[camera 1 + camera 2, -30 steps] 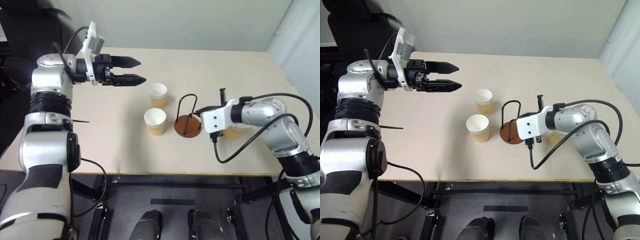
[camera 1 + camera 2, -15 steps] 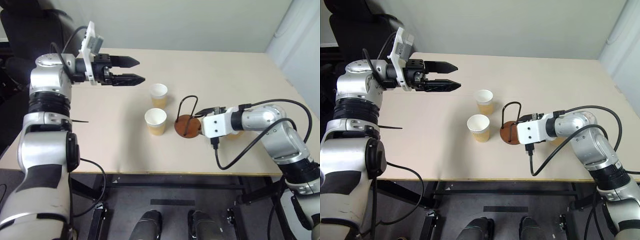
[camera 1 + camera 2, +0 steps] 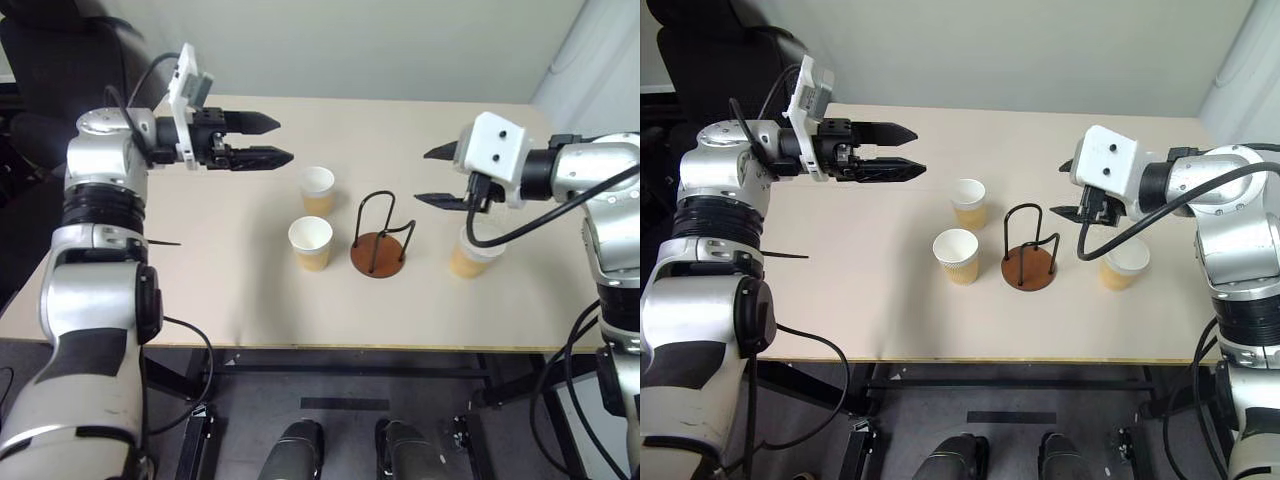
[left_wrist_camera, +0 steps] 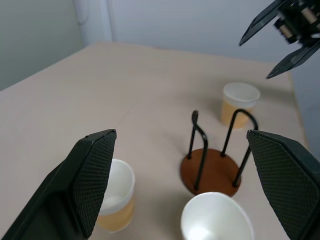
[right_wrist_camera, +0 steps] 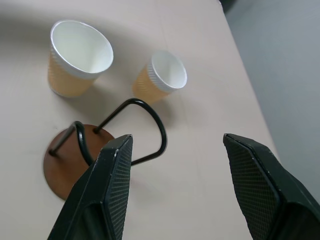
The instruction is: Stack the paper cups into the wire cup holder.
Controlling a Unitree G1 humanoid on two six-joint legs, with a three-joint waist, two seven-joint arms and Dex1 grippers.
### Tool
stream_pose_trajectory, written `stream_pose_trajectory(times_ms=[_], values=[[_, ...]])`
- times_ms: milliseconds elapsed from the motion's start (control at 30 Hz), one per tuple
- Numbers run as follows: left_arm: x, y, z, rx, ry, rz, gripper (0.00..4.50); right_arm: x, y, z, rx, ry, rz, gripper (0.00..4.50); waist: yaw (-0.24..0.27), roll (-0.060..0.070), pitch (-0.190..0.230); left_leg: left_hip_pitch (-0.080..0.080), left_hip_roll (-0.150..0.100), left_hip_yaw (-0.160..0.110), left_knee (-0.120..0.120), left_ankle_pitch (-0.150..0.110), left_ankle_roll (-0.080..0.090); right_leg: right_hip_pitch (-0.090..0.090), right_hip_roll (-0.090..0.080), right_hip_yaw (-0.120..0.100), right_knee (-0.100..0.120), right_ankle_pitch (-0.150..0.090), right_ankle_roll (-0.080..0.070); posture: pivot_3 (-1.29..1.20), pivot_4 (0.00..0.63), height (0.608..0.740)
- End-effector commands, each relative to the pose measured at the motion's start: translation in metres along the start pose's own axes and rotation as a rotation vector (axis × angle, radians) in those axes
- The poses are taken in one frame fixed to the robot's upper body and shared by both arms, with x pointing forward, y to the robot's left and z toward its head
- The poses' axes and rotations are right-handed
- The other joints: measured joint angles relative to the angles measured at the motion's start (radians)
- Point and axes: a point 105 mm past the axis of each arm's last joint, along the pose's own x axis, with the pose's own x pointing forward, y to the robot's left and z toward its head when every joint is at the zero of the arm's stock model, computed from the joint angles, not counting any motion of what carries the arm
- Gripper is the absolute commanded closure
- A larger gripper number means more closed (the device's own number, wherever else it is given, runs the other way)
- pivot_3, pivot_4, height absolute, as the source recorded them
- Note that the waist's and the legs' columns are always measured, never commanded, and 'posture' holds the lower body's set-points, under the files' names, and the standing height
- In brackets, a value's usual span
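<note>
The wire cup holder (image 3: pixel 379 253) stands upright at the table's middle, with nothing inside its black loops. Two paper cups (image 3: pixel 317 189) (image 3: pixel 310 243) stand upright just to its left, one behind the other. A third paper cup (image 3: pixel 470 250) stands to its right. My right gripper (image 3: pixel 423 176) hangs open and empty in the air, above and between the holder and that third cup. My left gripper (image 3: pixel 284 139) is open and empty too, held level above the table's back left and pointing towards the cups. The left wrist view has the holder (image 4: pixel 212 170) between its fingers (image 4: pixel 95 170).
The beige table (image 3: pixel 200 290) has bare room on its left half and along the front edge. A black chair (image 3: pixel 40 60) stands behind the back left corner. A pale curtain (image 3: pixel 600 70) hangs at the far right.
My right gripper has risen from beside the holder, rolled over and opened. The cup to the holder's right, half hidden by that arm before, now shows. The left arm has stayed put.
</note>
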Motion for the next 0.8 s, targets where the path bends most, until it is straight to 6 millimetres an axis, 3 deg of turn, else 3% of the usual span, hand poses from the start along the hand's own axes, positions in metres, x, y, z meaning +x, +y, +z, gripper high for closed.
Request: stream_pose_trajectory(times_ms=[33,300,567,800], values=[[-0.001,0.011,0.017,0.175,0.01,0.096,0.0,-0.024,-0.01,0.006,0.002,-0.006,-0.033,1.63,0.001,0.0,0.0,-0.001,0.0,-0.001,0.0,0.001,-0.001,0.0,-0.001,0.0,0.0,0.0,0.002,0.0,0.15,0.74],[0.006,0.023,-0.003,0.715,0.365,0.175,0.0,-0.05,-0.022,-0.01,0.023,0.085,-0.055,1.63,0.004,0.0,0.0,-0.001,0.0,0.002,0.001,-0.001,0.0,0.0,-0.003,0.001,0.0,-0.002,0.007,0.0,0.15,0.74],[0.024,0.019,-0.029,0.693,0.482,0.074,0.0,-0.053,-0.017,0.017,0.095,-0.052,0.029,1.63,0.003,-0.001,0.001,-0.001,-0.001,0.003,-0.001,-0.002,0.001,-0.001,-0.002,0.001,0.0,-0.001,0.008,0.0,0.15,0.74],[0.038,0.02,-0.03,0.696,0.56,0.057,0.0,-0.053,-0.019,0.018,0.109,-0.054,0.041,1.63,0.006,-0.001,0.001,-0.003,0.0,-0.001,-0.001,-0.003,0.001,-0.003,-0.004,0.001,0.001,-0.001,0.008,0.0,0.15,0.74]])
